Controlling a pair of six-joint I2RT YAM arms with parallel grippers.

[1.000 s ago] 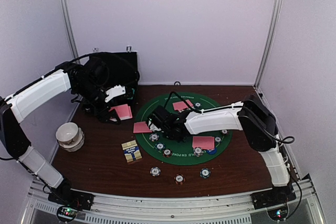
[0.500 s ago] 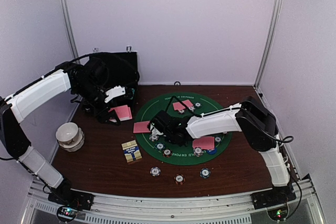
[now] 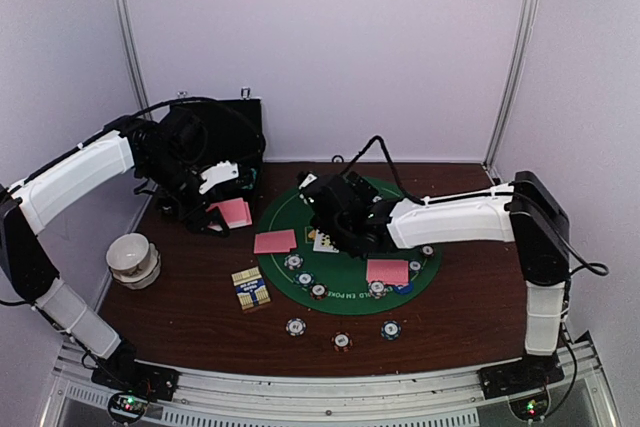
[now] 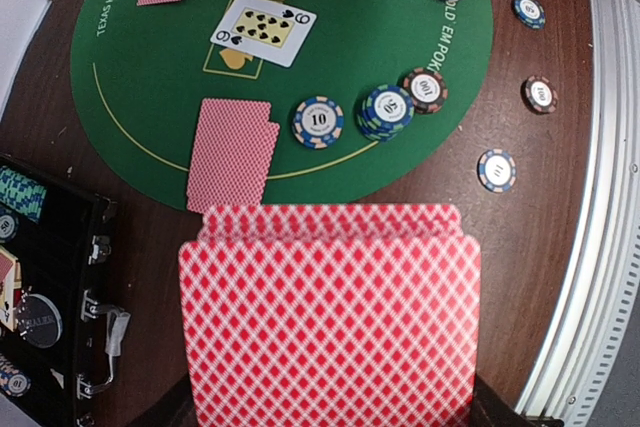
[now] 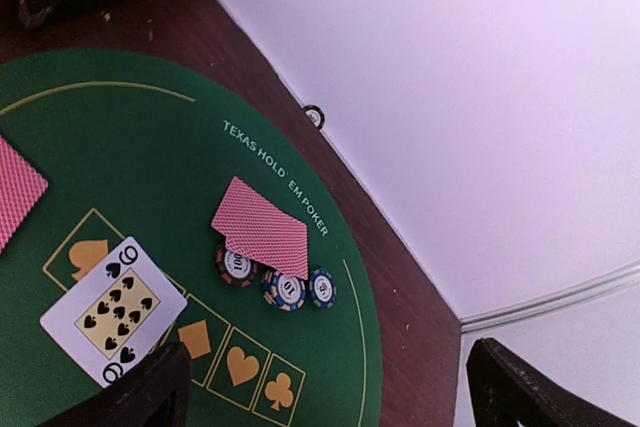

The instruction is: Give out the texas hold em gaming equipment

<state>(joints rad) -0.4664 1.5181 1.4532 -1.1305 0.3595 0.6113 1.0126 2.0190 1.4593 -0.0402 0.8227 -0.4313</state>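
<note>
My left gripper (image 3: 226, 209) is shut on a stack of pink-backed playing cards (image 4: 330, 317), held over the table's left side beside the green mat (image 3: 400, 192); the cards hide its fingers in the left wrist view. My right gripper (image 3: 335, 215) hovers open and empty above the mat's middle (image 5: 330, 397). Just below it a nine of spades (image 5: 113, 311) lies face up on the mat's printed boxes (image 4: 263, 29). Pairs of face-down cards (image 4: 232, 152) (image 5: 262, 227) (image 3: 387, 271) lie round the mat, with poker chips (image 4: 387, 111) (image 5: 283, 289) beside them.
Three chips (image 3: 341, 341) lie on the wood in front of the mat. A card box (image 3: 250, 288) and a white bowl (image 3: 133, 257) sit at the left. The open black chip case (image 3: 215, 137) stands at the back left. A metal rail (image 4: 600, 197) marks the near edge.
My right gripper has opened, left the nine of spades face up on the mat, and lifted away toward the back. The left arm has not moved.
</note>
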